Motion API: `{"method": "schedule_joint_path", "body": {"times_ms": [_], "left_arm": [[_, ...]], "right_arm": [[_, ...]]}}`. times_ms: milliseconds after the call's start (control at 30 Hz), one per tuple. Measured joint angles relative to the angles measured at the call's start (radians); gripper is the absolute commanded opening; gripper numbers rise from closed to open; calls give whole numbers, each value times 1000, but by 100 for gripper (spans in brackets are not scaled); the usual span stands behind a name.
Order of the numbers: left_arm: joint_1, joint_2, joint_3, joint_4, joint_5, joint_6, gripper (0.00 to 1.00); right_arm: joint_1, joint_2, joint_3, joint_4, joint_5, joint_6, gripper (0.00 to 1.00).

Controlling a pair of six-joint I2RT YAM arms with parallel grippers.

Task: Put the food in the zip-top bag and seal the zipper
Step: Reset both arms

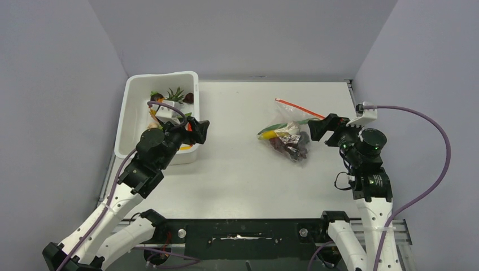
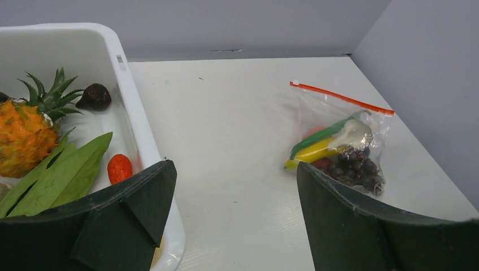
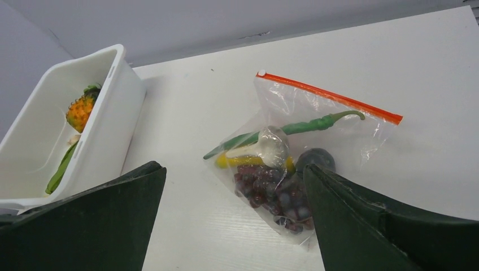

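**Bright, even light; only my own jaws go soft**

Light falls from overhead, diffuse and steady, and nothing in my three views is dim. The white bench (image 1: 237, 164) reads clean, with a faint streaky sheen near the bottom of my left wrist view. Shadows are pale and soft-edged, lying close under my arms and beside the tub (image 1: 125, 113), whose white walls come close to washing out. The bag (image 3: 294, 104) catches small white glints along its crinkles, yet I can see through it well. In both wrist views my jaws sit dark and slightly blurred at the bottom edge, too near the lens. The tub's rim bows a little there. The top view is sharp, and the walls (image 1: 243, 34) are a flat grey-lilac.
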Motion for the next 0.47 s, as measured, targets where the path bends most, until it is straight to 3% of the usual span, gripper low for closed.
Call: {"method": "schedule_joint_path", "body": {"times_ms": [467], "left_arm": [[0, -50, -15, 13, -13, -32, 79]], "right_arm": [[0, -23, 0, -55, 4, 18, 98]]}}
